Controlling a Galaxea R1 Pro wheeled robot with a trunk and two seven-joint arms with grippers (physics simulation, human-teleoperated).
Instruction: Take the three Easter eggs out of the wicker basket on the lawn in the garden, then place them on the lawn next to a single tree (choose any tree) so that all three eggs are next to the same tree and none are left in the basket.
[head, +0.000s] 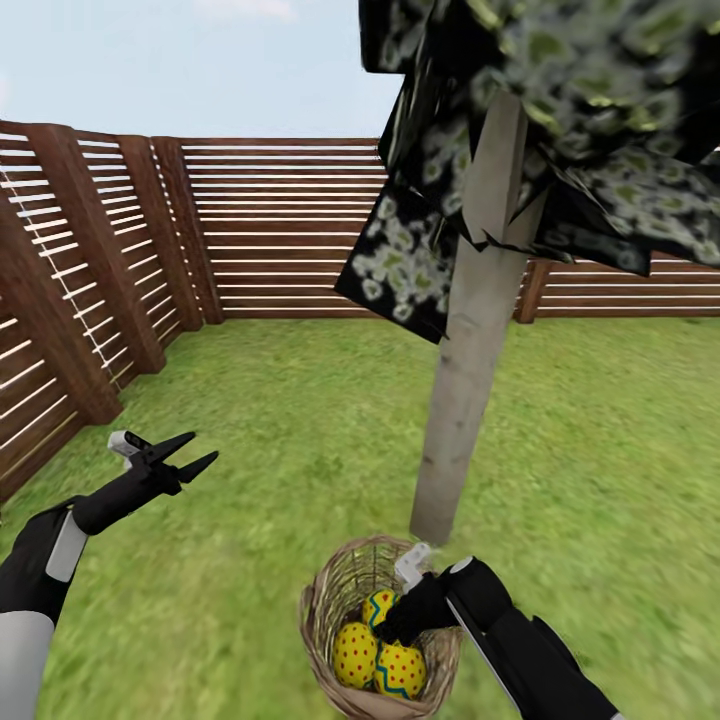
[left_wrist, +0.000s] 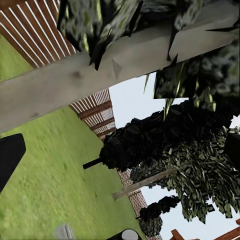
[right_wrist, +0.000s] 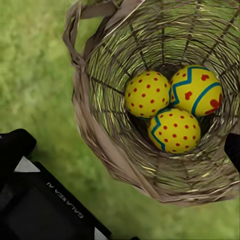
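1. My right forearm casing carries small white lettering, reading GALAXEA.
2. The wicker basket (head: 380, 630) stands on the lawn (head: 300, 420) just beside the tree (head: 470, 380), with open grass running to the fence (head: 290, 230).
3. All three Easter eggs (right_wrist: 172, 107) lie touching in the basket's bottom.
4. My right gripper (head: 405, 615) hovers above the basket; its fingers' spread I cannot tell.
5. My left gripper (head: 185, 455) hovers above grass, fingers spread, holding nothing.
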